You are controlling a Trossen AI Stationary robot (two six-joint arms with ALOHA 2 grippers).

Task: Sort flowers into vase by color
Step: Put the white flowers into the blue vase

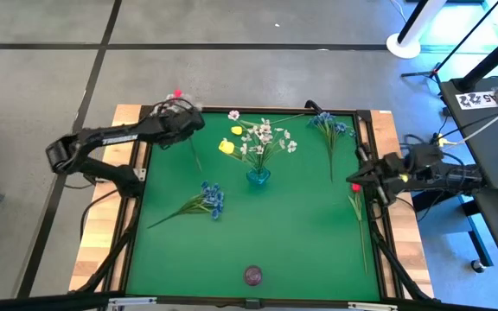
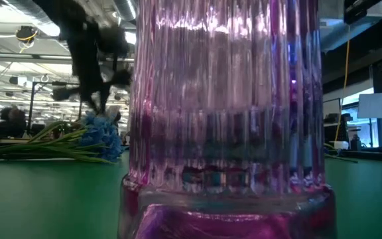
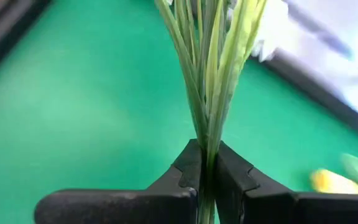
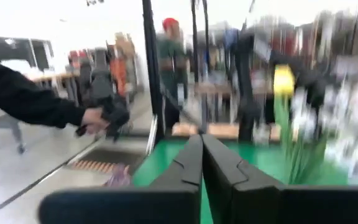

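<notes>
My left gripper point(image 1: 195, 123) point(image 3: 207, 149) hangs over the table's far left corner, shut on a flower with a red bud point(image 1: 177, 93). Its thin stem point(image 1: 196, 155) runs toward the near side. My right gripper point(image 1: 354, 179) point(image 4: 202, 142) is shut on nothing at the right edge. It sits just beyond a red flower point(image 1: 356, 187) that lies flat on the green mat. A blue vase point(image 1: 258, 177) at the centre holds white sprays point(image 1: 266, 136) and yellow buds point(image 1: 226, 147). One blue cluster point(image 1: 212, 199) lies left of the vase, and another point(image 1: 328, 126) lies at the far right. My left gripper pinches the flower's green stem and its long leaves point(image 3: 207, 134) between its two fingers. The fingers slant down from the table's left side and lie across the stem. The bud end stands out past the far edge, and the bare stem trails toward the near side.
A purple ribbed glass vase point(image 1: 253, 275) point(image 2: 224, 119) stands at the near edge and fills the low view. A raised dark frame point(image 1: 377, 216) runs round the mat. A person's sleeved arm and hand point(image 4: 95, 118) show in the room beyond the table.
</notes>
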